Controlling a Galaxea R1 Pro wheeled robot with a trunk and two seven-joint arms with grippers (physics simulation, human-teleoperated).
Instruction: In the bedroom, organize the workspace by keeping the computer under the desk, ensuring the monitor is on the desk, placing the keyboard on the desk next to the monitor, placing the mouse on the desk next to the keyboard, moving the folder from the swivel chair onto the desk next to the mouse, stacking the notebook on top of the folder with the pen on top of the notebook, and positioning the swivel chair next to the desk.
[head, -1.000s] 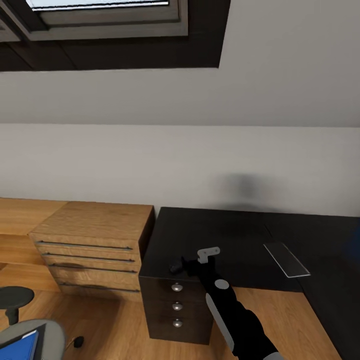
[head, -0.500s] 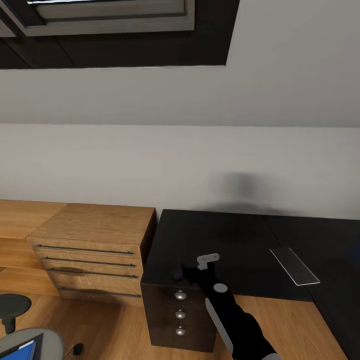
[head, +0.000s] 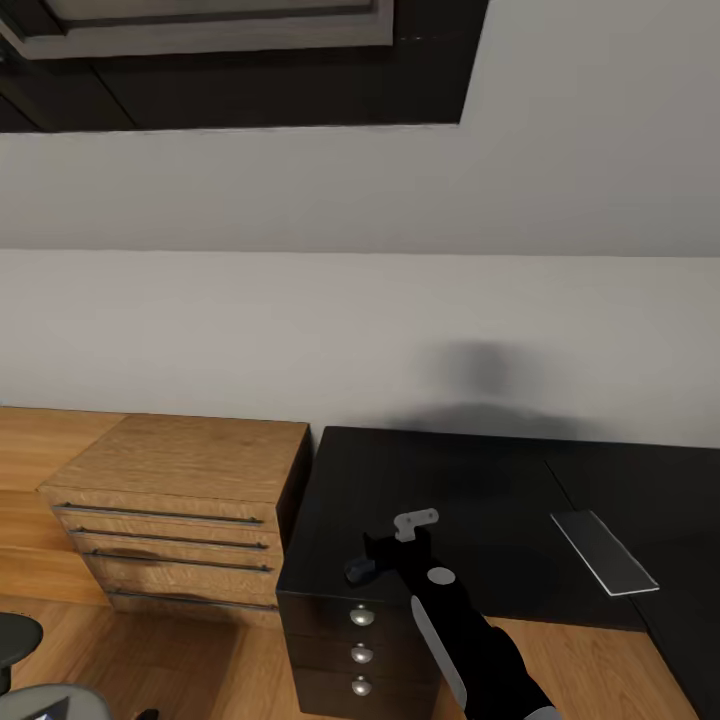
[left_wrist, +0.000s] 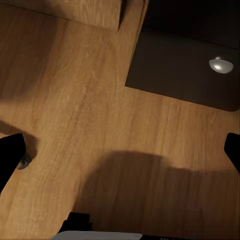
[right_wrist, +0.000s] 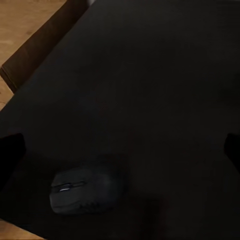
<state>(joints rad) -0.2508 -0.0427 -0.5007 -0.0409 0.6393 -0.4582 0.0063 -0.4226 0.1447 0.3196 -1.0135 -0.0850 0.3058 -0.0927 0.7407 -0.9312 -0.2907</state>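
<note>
The long black desk (head: 470, 490) stands against the pale wall, with its black drawer unit (head: 355, 650) under its left end. A small dark grey mouse (right_wrist: 82, 192) lies on the desk top near the front left corner, also seen in the head view as the mouse (head: 358, 570). My right gripper (right_wrist: 120, 150) hovers open just above and beyond it, its fingers (right_wrist: 11, 150) apart and touching nothing; in the head view the right gripper (head: 378, 550) is over the desk's front edge. My left gripper (left_wrist: 120, 155) hangs open over the wood floor. A sliver of the swivel chair (head: 15, 640) shows at the lower left.
A light wooden dresser (head: 180, 500) with bar handles stands directly left of the desk. A flat dark grey keyboard (head: 605, 550) lies on the desk to the right. The drawer unit's front and a silver knob (left_wrist: 221, 65) show in the left wrist view. A dark window recess (head: 250, 60) is overhead.
The head view has shifted, so the chair and its blue folder have slid almost out at the lower left. The mouse now sits a little farther below the right gripper.
</note>
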